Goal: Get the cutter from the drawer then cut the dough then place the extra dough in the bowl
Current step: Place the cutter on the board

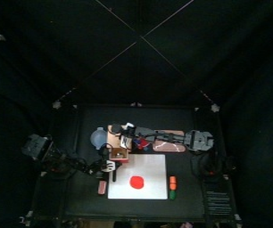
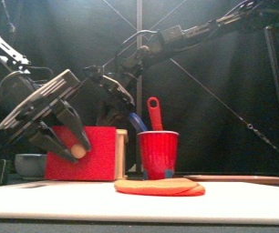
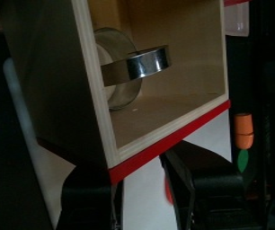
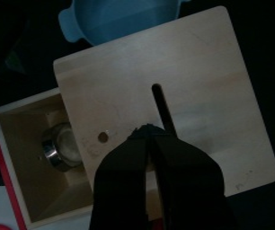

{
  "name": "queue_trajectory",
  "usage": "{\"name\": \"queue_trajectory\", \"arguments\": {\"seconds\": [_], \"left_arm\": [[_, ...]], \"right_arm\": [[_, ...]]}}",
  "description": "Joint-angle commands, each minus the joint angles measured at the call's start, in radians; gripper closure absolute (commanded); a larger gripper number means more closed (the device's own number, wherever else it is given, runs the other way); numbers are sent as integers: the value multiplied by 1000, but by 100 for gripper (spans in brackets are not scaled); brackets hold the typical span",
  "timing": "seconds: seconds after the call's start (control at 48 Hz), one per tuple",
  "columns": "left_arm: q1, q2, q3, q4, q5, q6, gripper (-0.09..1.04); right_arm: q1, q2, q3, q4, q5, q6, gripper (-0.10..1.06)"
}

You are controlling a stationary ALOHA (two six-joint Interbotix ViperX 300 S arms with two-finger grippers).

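Gripping the red drawer front (image 3: pixel 166 135), left gripper (image 3: pixel 140 177): jaws closed across its rim, one on each side. Drawer (image 4: pixel 26 171): open, standing out of the box (image 4: pixel 182 67) toward the board. Cutter (image 3: pixel 137 65): round metal, inside the drawer against its back wall, untouched; also seen from the right wrist (image 4: pixel 63 146). Right gripper (image 4: pixel 154 137): jaws pressed together, holding nothing, tips down on the box's top just beside the slot. Dough (image 1: pixel 136 183): flat red disc, whole, on the white board (image 1: pixel 153 167) near the table's front, apart from both grippers. Bowl (image 1: pixel 100 138): blue-grey, behind the box on its left. Cup (image 2: pixel 158 153): red, upright, just right of the box in the front view, holding a blue knife (image 2: pixel 136 121) and a red knife (image 2: pixel 154 111). Orange-and-green toy (image 1: pixel 175 184): lying at the board's right edge.
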Motion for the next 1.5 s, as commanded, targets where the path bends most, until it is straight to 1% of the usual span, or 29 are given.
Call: {"name": "queue_trajectory", "arguments": {"seconds": [0.021,0.417,0.771,0.979,1.229,1.417,1.5], "left_arm": [[-9,-8,-17,0,-5,3,35],[-18,-11,-6,-6,-5,3,32],[-18,-11,-8,-2,-5,5,13],[-23,-20,-18,28,0,8,13],[-60,-80,6,127,0,11,13],[-91,-161,61,219,0,9,13],[-98,-207,103,244,2,9,14]], "right_arm": [[-2,-25,-20,0,-8,0,93],[-2,-25,-23,2,-8,0,93],[0,-25,-21,0,-8,0,93],[2,-32,-28,0,-12,2,93],[31,-72,-66,-3,-6,-2,93],[61,-120,-46,-15,0,-12,92],[83,-143,-18,-20,0,-14,90]]}}
